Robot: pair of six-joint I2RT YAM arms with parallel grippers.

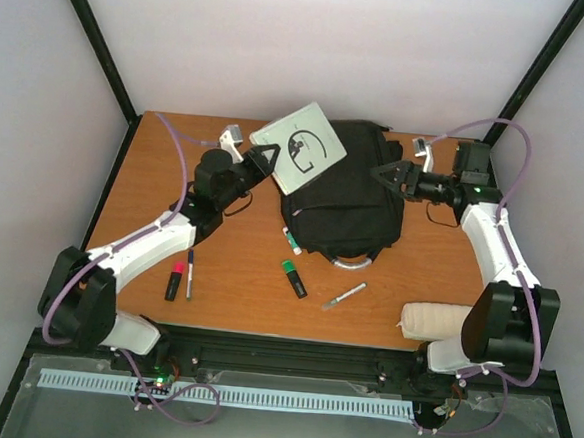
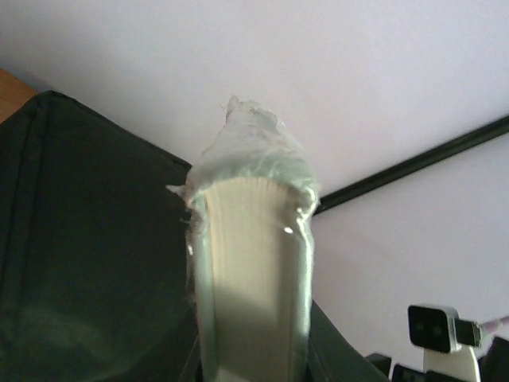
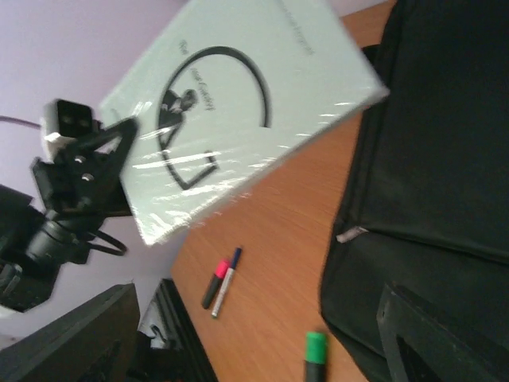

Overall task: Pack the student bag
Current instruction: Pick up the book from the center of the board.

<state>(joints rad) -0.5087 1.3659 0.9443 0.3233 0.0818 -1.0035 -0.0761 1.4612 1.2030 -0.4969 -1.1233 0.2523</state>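
Your left hand (image 1: pixel 263 163) gripped shrink-wrapped book (image 1: pixel 302 145): stiff, slick film. Your right hand (image 1: pixel 390 176) stood open by student bag (image 1: pixel 343 203): likely soft, floppy; pinch fabric at zip seam.

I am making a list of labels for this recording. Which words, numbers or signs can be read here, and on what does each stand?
Nothing can be quoted.
On the white book, words by the black ring drawing: too blurred to read.
On the white book, a small line near one edge: too small to read.
On the green marker and the student bag: no lettering visible.
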